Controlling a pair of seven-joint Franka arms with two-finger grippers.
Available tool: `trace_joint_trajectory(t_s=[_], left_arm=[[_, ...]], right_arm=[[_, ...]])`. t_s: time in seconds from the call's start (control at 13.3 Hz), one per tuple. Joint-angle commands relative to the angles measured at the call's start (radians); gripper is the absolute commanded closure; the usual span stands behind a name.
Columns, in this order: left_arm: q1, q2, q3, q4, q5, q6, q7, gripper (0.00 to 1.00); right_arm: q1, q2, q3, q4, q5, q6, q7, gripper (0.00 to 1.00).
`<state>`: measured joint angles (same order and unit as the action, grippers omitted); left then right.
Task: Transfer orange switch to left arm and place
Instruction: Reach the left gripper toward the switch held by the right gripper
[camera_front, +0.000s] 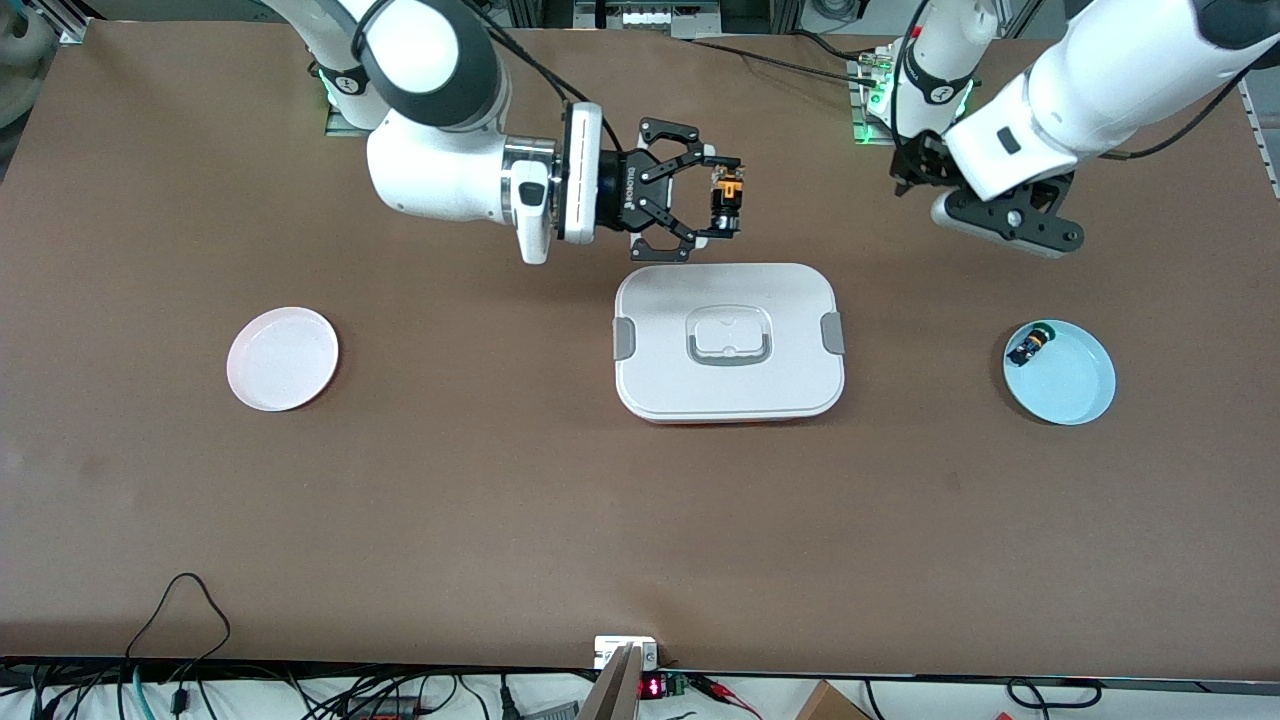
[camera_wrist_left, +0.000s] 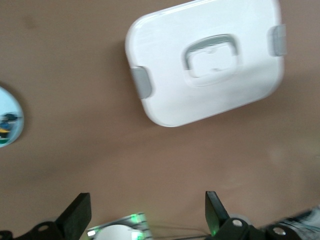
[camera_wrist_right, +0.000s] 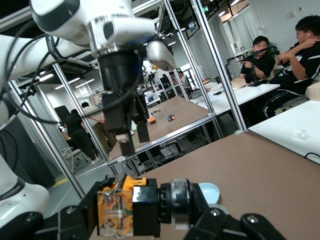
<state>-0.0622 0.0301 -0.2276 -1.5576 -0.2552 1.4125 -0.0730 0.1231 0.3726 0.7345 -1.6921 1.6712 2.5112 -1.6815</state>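
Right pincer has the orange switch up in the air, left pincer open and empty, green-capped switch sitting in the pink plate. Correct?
One error: the green-capped switch lies in the light blue plate, not the pink plate, which holds nothing; the front view shows it. The rest stands: the right pincer holds the orange switch in the air, and the left pincer is open and empty.

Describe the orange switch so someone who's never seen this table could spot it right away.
Start at the large white rounded-rectangular plastic box mid-table. Just above its edge nearest the robot bases, the right end effector is shut on a tiny black cylindrical push-button switch with orange-tan body parts, held in the air. Its lookalike, the small black switch with blue parts, lies in the light blue round plate toward the left arm's end.
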Motion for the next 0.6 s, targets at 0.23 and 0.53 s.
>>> trace_joint_trajectory(t_s=[0.23, 0.53], left_arm=[[0.099, 0.024, 0.005, 0.050, -0.470, -0.027, -0.008, 0.00], [0.142, 0.025, 0.004, -0.098, -0.784, 0.084, -0.010, 0.00]], right_arm=[[0.058, 0.054, 0.000, 0.074, 0.027, 0.083, -0.063, 1.00], [0.066, 0.054, 0.000, 0.074, 0.038, 0.095, -0.063, 1.00]])
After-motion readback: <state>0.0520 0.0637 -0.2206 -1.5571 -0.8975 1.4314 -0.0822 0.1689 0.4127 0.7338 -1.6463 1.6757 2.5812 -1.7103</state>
